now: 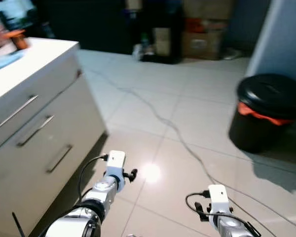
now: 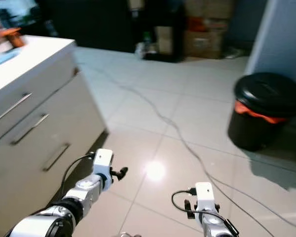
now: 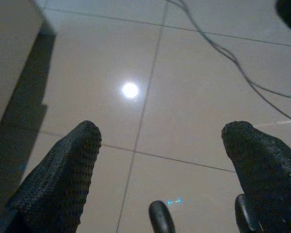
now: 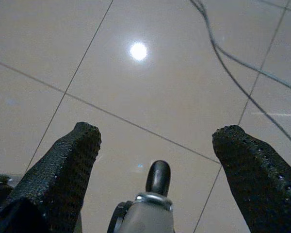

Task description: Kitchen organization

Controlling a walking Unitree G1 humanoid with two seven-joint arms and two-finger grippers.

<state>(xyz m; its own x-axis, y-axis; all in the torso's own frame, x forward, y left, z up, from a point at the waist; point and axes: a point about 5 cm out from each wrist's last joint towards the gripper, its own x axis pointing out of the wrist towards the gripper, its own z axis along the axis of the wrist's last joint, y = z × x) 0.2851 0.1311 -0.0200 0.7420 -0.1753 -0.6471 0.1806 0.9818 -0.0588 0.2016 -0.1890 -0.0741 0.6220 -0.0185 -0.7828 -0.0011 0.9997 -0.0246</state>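
A white kitchen cabinet (image 1: 64, 106) with three drawer handles stands to my left, and its counter top (image 1: 34, 61) carries a blurred orange item (image 1: 17, 37) at the far end. Both arms are held high over the tiled floor. My left gripper (image 3: 160, 138) is open, with bare tile between its black fingers (image 3: 68, 170). My right gripper (image 4: 155, 138) is open too, also over bare tile. The left wrist (image 1: 114, 170) is close to the cabinet's near corner, and the right wrist (image 1: 218, 200) is further right.
A black bin (image 1: 269, 111) with an orange liner stands on the right by a pale wall. A thin cable (image 1: 185, 145) runs across the tiles from the back towards my right arm. Cardboard boxes (image 1: 202, 34) and dark furniture line the far wall.
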